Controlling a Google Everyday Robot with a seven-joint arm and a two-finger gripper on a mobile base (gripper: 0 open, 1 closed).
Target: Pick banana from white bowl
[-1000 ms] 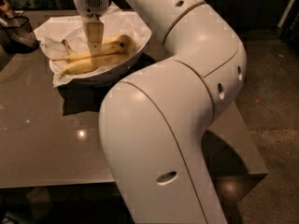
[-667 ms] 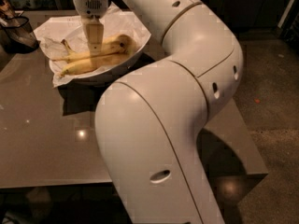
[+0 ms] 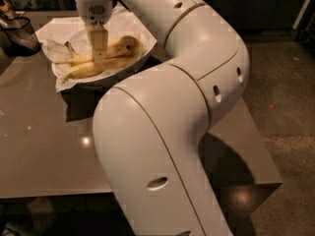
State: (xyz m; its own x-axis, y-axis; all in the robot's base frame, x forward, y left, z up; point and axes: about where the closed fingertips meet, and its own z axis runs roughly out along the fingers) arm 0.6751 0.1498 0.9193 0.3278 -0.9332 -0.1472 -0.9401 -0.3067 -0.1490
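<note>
The white bowl [image 3: 129, 69] stands at the far left of the grey table [image 3: 44, 151], lined with crumpled white paper [image 3: 53, 32]. Two yellow bananas lie in it: one [image 3: 120, 47] toward the right and one [image 3: 81, 71] at the front left. My gripper [image 3: 99, 58] points straight down from the white wrist into the bowl, at the bananas, right where the two lie side by side. My large white arm [image 3: 162, 132] fills the middle of the view and hides the table's centre.
A dark mesh container [image 3: 18, 34] stands at the table's far left edge, next to the bowl. The table's right edge [image 3: 261, 156] drops to a speckled floor [image 3: 285, 82]. Bare tabletop shows in front of the bowl on the left.
The gripper stays down at the bananas in the bowl. The arm's elbow has shifted slightly; the bowl and bananas have not visibly moved.
</note>
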